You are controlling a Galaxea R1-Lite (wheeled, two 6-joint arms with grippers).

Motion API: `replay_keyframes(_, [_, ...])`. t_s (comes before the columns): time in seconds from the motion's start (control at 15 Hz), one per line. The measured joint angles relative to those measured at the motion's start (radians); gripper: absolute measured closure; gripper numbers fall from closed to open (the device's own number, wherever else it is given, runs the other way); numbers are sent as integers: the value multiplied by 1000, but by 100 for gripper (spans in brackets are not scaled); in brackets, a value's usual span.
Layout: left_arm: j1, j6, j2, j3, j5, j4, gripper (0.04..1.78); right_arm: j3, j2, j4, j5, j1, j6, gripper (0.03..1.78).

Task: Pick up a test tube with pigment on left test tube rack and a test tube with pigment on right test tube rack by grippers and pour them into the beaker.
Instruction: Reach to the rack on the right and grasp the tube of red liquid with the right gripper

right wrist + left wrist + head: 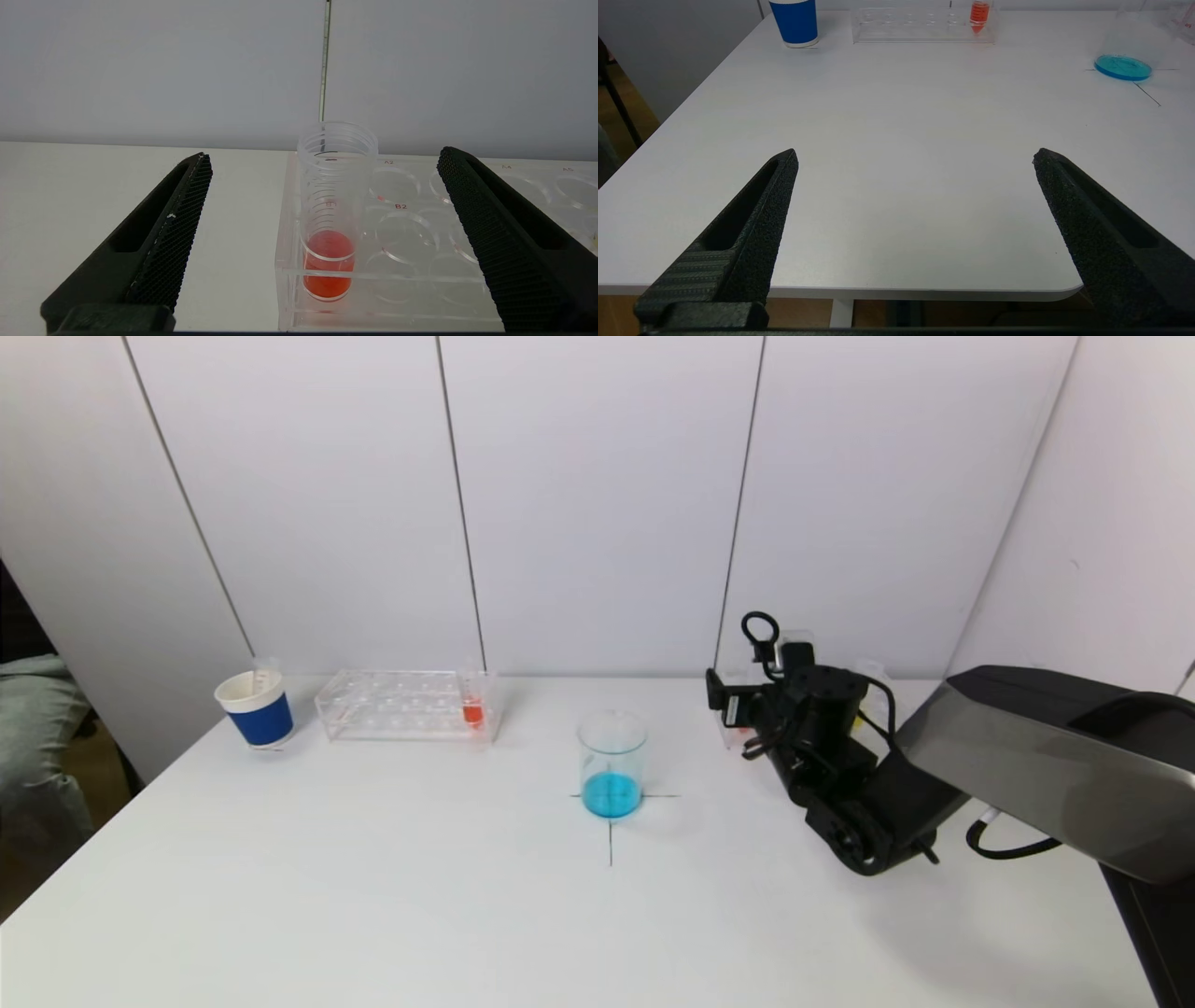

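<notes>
The left clear rack (392,706) holds one test tube of orange pigment (472,707) at its right end; both also show far off in the left wrist view, rack (915,28) and tube (979,14). The beaker (611,763) with blue liquid stands at mid-table on a cross mark. My right arm (822,747) reaches to the right rack (420,280), which is mostly hidden behind the arm in the head view. My right gripper (324,154) is open, with the rack's red-pigment tube (329,224) standing upright ahead between its fingers, untouched. My left gripper (915,151) is open and empty over the table's near edge.
A blue and white paper cup (256,709) stands left of the left rack. The wall runs close behind both racks. The beaker shows at the far right in the left wrist view (1123,66). The right rack also holds a tube of yellow pigment at its right end.
</notes>
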Motion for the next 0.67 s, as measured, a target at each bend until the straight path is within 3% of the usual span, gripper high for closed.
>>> replay_keyframes(0.13, [0,0,0,0,0,0,6,0,0,-1,0,0,0,20])
replay_keyframes(0.27, [0,0,0,0,0,0,6,0,0,0,0,-1,0,43])
replay_keyframes(0.53, [0,0,0,0,0,0,6,-1,0,0,-1,-1,1,115])
replay_keyframes(0.67, [0,0,0,0,0,0,6,-3,0,2,-1,-1,1,134])
